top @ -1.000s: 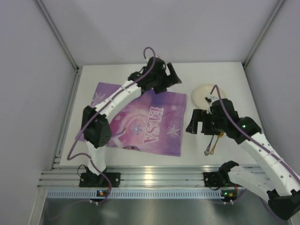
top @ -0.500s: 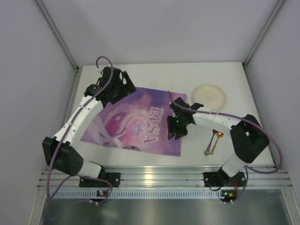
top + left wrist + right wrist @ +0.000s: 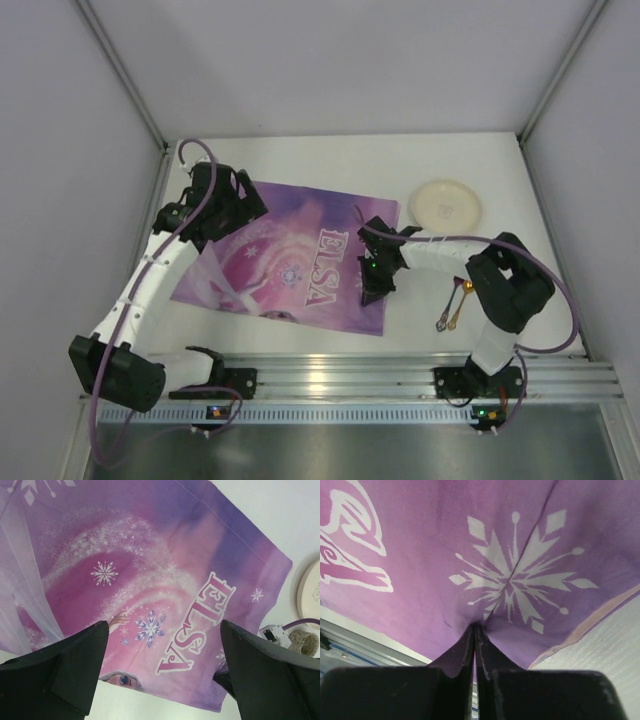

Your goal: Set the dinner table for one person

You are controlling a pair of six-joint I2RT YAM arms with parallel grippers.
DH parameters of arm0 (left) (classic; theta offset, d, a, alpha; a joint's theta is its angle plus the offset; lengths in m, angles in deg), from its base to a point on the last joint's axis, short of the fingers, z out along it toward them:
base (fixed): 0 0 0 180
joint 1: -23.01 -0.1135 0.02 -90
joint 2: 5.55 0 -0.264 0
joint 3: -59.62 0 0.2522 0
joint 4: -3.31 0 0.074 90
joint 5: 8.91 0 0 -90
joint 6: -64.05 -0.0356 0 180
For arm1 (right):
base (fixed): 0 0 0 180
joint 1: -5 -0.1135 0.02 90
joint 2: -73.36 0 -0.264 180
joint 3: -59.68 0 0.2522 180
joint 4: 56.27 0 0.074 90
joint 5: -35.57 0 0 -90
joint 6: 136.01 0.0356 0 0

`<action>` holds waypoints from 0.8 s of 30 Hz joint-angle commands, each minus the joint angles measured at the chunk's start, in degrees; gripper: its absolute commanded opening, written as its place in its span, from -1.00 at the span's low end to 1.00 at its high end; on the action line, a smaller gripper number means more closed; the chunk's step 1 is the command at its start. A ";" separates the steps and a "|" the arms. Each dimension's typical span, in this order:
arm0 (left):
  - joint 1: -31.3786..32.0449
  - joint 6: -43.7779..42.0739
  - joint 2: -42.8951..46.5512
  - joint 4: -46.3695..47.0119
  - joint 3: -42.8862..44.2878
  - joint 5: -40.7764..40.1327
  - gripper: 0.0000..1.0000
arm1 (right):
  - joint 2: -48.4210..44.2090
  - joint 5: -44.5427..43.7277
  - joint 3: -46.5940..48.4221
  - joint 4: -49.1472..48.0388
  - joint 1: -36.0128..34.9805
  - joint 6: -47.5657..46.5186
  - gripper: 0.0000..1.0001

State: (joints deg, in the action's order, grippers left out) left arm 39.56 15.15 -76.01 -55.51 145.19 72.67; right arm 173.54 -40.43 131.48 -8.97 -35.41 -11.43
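The purple "ELSA" placemat lies a little askew on the white dinner table. My right gripper is down on the mat's right part, near its front right corner. In the right wrist view its jaws are shut, with a small fold of the purple cloth pinched by a white snowflake. My left gripper hovers over the mat's far left corner. Its black fingers stand wide apart above the mat, with nothing between them.
A cream round plate sits at the far right of the table, also seen in the left wrist view. Two small pieces of cutlery lie right of the mat. The ribbed silver rail runs along the near edge.
The left arm swung from the mat's far middle to its far left corner, still open. The right arm moved from beside the plate onto the mat and shut on the cloth.
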 commanded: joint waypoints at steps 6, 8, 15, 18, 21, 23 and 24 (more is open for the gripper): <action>-0.74 -0.50 1.55 -0.64 -2.72 -3.44 0.97 | -6.22 -10.73 -9.26 4.07 2.96 4.70 -1.00; -0.82 -0.15 1.90 -0.47 -3.34 -4.05 0.97 | -8.06 -13.37 -9.79 7.05 4.36 4.61 -1.00; -0.91 1.17 2.16 0.23 -5.80 -3.97 0.97 | -12.11 -16.55 -11.90 9.53 10.69 1.63 -1.00; -0.91 1.61 2.25 0.50 -6.42 -3.88 0.97 | -13.25 -17.16 -11.81 10.05 11.40 0.57 -1.00; -0.91 1.79 2.60 0.32 -6.77 -3.97 0.97 | -14.22 -17.61 -10.32 11.20 11.66 -0.04 -1.00; -0.91 1.79 3.04 0.32 -6.95 -4.14 0.97 | -15.19 -16.64 -9.44 12.25 11.66 -0.22 -1.00; -0.91 1.70 3.22 0.32 -6.95 -4.40 0.97 | -15.71 -15.42 -9.00 12.60 11.58 -0.31 -1.00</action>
State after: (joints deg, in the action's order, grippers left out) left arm 38.95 16.24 -75.11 -55.73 138.66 69.63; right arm 160.45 -54.47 120.75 0.37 -24.17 -10.14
